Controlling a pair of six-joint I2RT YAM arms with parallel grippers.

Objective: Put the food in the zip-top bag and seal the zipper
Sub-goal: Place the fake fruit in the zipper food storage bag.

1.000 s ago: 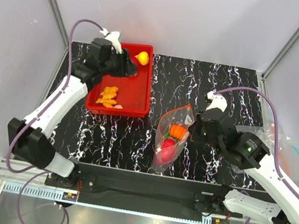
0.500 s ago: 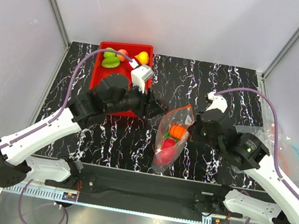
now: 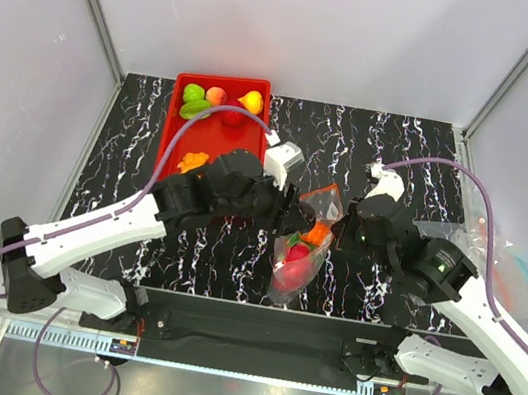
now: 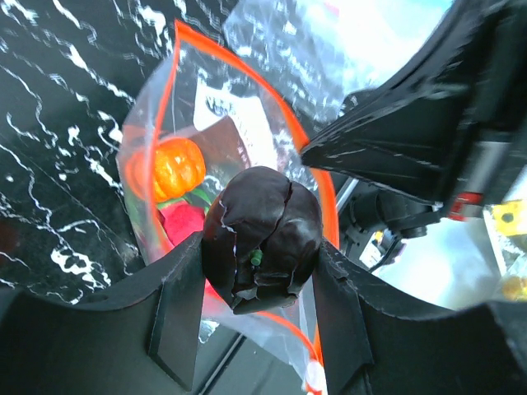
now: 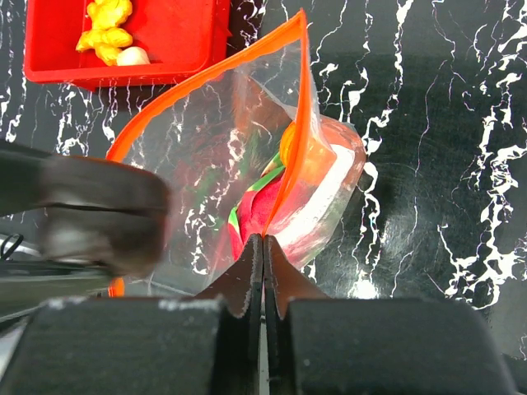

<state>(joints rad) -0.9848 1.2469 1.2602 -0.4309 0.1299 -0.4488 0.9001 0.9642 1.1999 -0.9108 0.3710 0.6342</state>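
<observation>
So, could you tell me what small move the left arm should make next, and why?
Probably lower the left hand slightly and open it: its dark purple piece hangs over the open zip-top bag, whose zipper the right hand holds up.

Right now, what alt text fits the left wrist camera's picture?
The left gripper holds a dark purple toy vegetable over the open mouth of a zip-top bag, which contains an orange piece and a red piece, on a black marbled table.
</observation>
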